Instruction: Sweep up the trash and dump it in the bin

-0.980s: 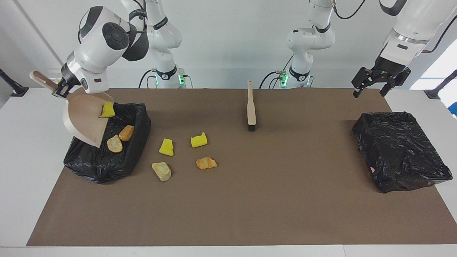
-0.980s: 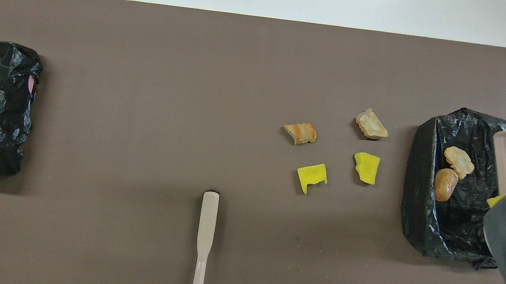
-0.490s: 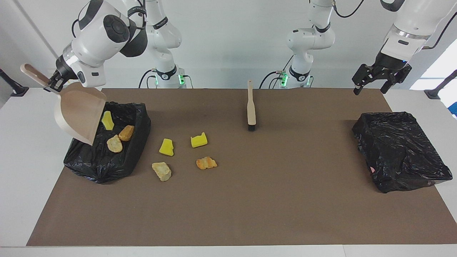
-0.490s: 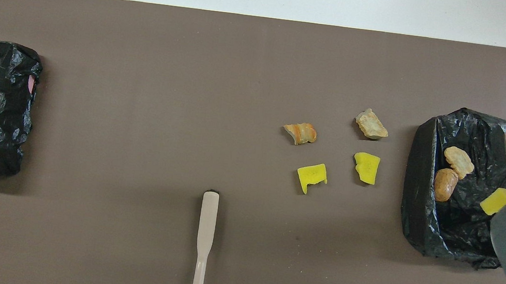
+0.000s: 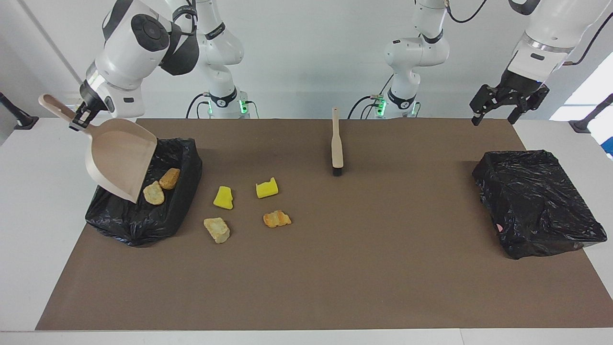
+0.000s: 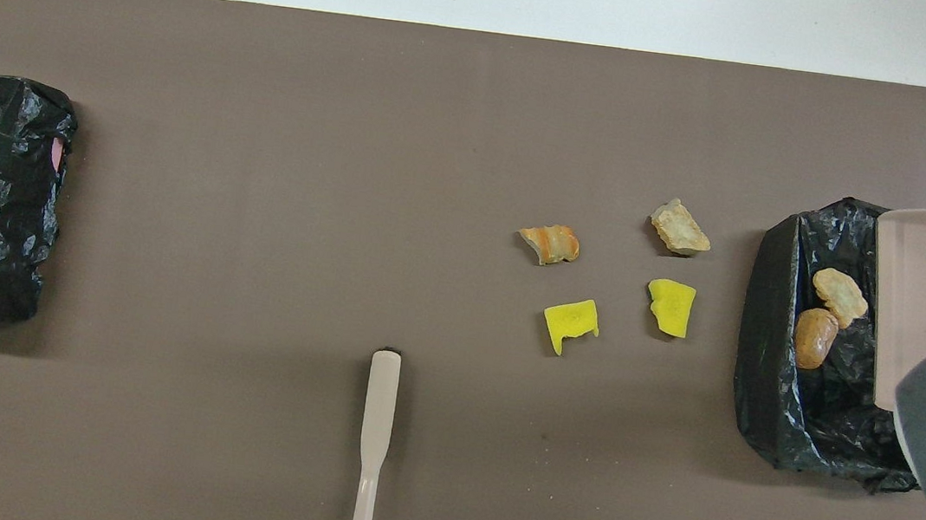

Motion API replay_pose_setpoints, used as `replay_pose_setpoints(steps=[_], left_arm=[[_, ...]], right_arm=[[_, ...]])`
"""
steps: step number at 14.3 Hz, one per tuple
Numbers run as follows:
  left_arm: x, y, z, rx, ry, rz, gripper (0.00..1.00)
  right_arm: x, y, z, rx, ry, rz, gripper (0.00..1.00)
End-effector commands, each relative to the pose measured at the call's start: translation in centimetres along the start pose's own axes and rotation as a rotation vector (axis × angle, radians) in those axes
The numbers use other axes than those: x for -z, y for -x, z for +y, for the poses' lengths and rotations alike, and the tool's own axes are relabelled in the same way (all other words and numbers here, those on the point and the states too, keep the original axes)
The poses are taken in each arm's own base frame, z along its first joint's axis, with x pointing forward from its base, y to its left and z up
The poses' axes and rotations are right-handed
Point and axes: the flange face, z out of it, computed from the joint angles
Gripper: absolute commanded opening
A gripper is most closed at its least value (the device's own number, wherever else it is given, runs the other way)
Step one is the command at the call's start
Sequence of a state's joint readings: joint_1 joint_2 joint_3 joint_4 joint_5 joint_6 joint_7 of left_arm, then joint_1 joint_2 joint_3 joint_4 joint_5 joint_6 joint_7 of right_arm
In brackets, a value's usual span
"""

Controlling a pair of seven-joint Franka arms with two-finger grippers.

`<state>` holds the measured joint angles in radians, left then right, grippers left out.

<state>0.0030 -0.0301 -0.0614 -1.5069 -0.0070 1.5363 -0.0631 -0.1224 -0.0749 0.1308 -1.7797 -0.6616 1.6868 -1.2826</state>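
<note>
Brown mat (image 5: 335, 268) on white table (image 5: 28, 215), white wall.

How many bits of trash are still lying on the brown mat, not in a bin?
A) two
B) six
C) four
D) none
C: two yellow sponge pieces and two bread-like lumps lie on the mat beside the bin at the right arm's end.

Facing camera looks down from high across the surface (image 5: 335, 287) toward the robots; overhead stares steeply down (half-turn reversed), both sharing the brown mat (image 6: 262, 185).
</note>
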Motion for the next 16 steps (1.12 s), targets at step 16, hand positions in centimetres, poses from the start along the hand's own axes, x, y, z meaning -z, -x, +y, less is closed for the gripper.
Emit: replay_pose_setpoints(steps=[16], left_arm=[[0.0, 0.2, -2.9, 0.041, 0.005, 0.043, 1.0]], right_arm=[[7.1, -17.1, -3.5, -0.969, -0.464, 0.417, 0.0]])
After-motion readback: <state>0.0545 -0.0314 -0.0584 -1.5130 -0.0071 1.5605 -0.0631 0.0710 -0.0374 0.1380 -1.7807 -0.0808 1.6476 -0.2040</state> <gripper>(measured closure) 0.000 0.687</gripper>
